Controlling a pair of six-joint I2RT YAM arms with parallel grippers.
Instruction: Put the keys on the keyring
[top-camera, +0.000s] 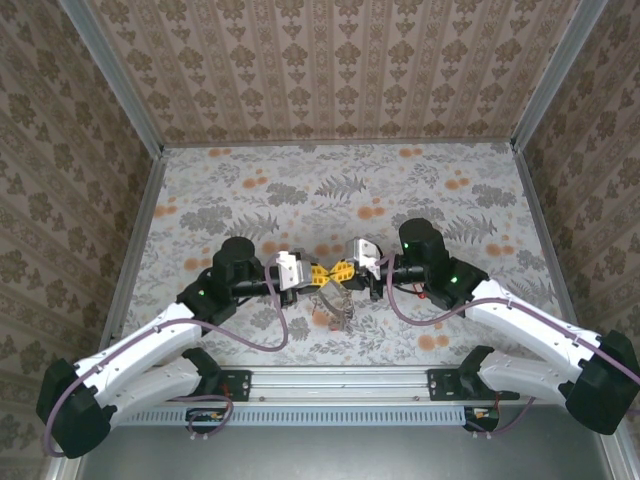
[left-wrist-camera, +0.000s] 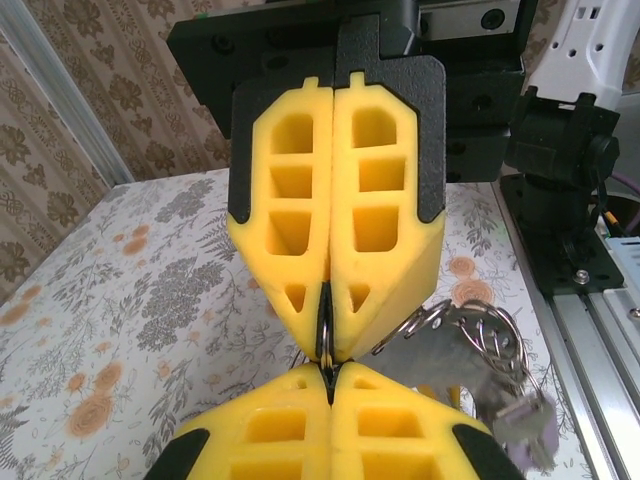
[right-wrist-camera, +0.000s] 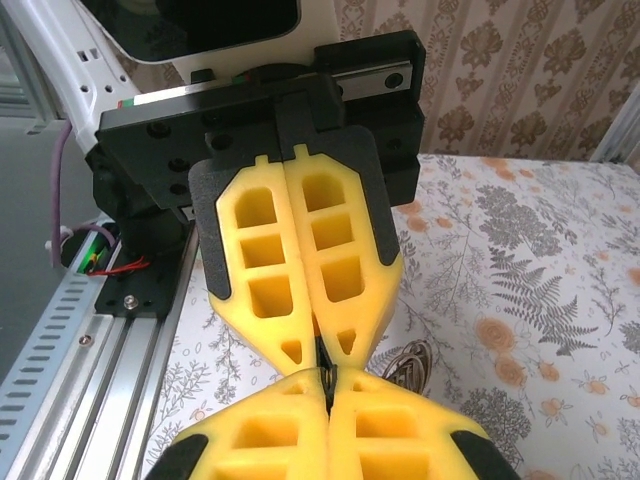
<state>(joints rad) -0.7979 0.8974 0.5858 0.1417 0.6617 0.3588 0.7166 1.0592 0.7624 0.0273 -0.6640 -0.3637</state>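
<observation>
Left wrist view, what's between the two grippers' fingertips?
Nothing bare: left gripper and right gripper meet tip to tip there, both shut on the keyring, seen edge-on; keys hang beside.

the keyring (left-wrist-camera: 442, 318) runs out of sight between the yellow fingers (left-wrist-camera: 395, 285); the keys (left-wrist-camera: 522, 420) hang blurred, too tangled to count.

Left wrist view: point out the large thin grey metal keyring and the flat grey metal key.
large thin grey metal keyring (left-wrist-camera: 488, 330): left wrist view, on its wire loop.
flat grey metal key (left-wrist-camera: 428, 357): left wrist view, on its flat side.
</observation>
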